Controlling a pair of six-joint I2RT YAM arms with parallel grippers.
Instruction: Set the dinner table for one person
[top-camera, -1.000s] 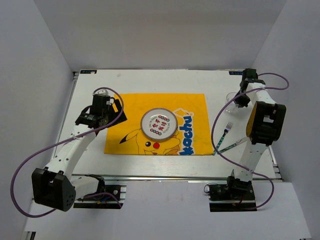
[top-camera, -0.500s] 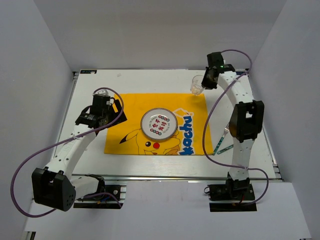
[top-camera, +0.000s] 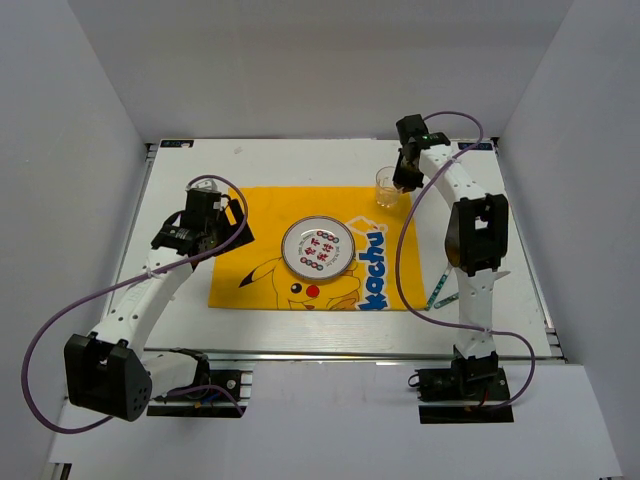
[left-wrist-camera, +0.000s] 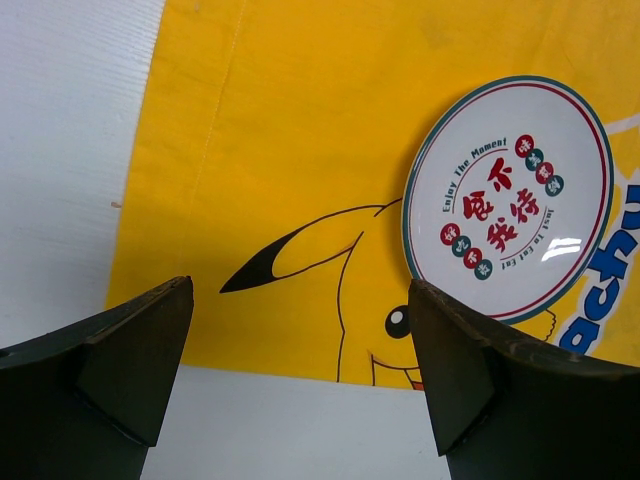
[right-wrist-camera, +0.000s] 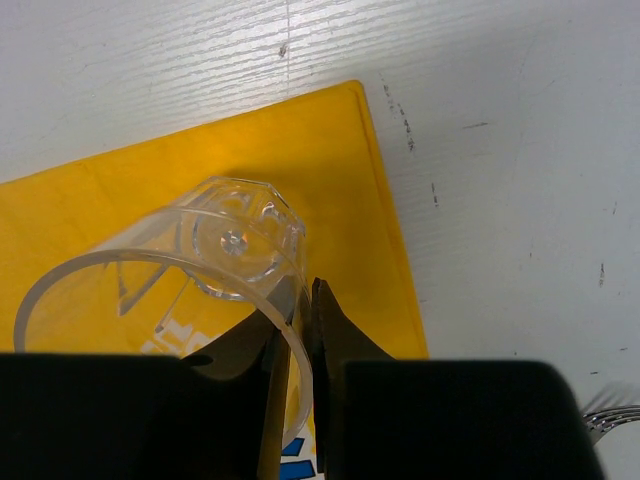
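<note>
A clear cup (top-camera: 386, 186) pinched by its rim
Overhead: right gripper (top-camera: 403, 176) clamps it over the dinner table (top-camera: 300, 160), at the placemat (top-camera: 260, 215) corner. Left wrist: left gripper (left-wrist-camera: 300, 370) gapes empty. Right wrist: released on the cloth edge, it may tip.

Robot lab test cell, not a home. A white desk (top-camera: 300, 160) is boxed in on three sides by plain pale panels (top-camera: 100, 100). The desk top is seen close up as ribbed white board, scuffed and marked. Two robot arms are bolted at the near edge: left arm (top-camera: 140, 300) and right arm (top-camera: 470, 230), on black base plates (top-camera: 470, 405) behind a metal rail (top-camera: 330, 353). Purple cables (top-camera: 40, 350) are looped loosely along each arm. Homely items are few: a yellow cartoon placemat (top-camera: 250, 215), a printed plate (top-camera: 317, 247), a clear cup (top-camera: 386, 186), green-handled cutlery.
</note>
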